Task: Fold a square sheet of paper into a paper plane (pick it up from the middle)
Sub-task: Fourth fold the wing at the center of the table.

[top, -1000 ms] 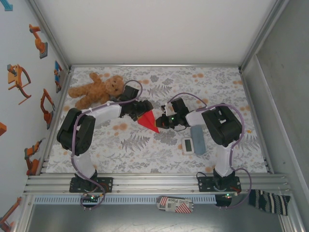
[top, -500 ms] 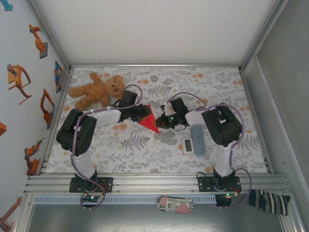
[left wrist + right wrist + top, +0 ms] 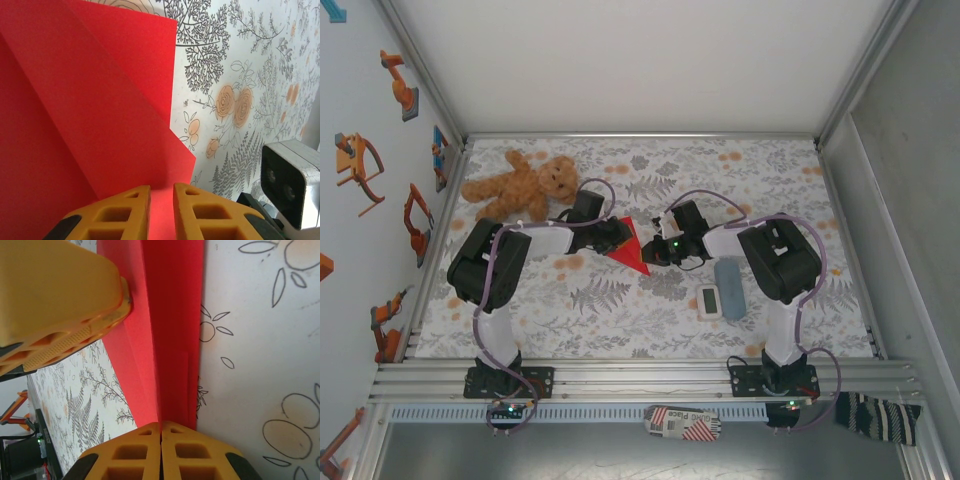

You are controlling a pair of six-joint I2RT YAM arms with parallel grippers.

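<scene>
The square sheet of paper [image 3: 631, 248] is bright red and folded into a pointed triangle, lying mid-table on the flowered cloth. My right gripper [image 3: 656, 252] holds its right tip. In the right wrist view the right gripper [image 3: 161, 424] is shut on the paper's [image 3: 165, 340] folded edge. My left gripper [image 3: 614, 236] sits at the paper's left side. In the left wrist view the left gripper [image 3: 161, 187] rests over the creased paper [image 3: 100, 100], its jaws a narrow gap apart with red showing between them. One of the left fingers [image 3: 60, 280] touches the paper's far edge.
A teddy bear [image 3: 520, 183] lies at the back left. A grey-blue block [image 3: 730, 275] and a white timer [image 3: 709, 300] sit just in front of the right forearm. The right arm's white wrist camera [image 3: 290, 180] is close to the left gripper.
The left jaws have closed from wide to a narrow gap over the paper, and the left arm's elbow has swung inward. The right gripper and the paper have stayed put.
</scene>
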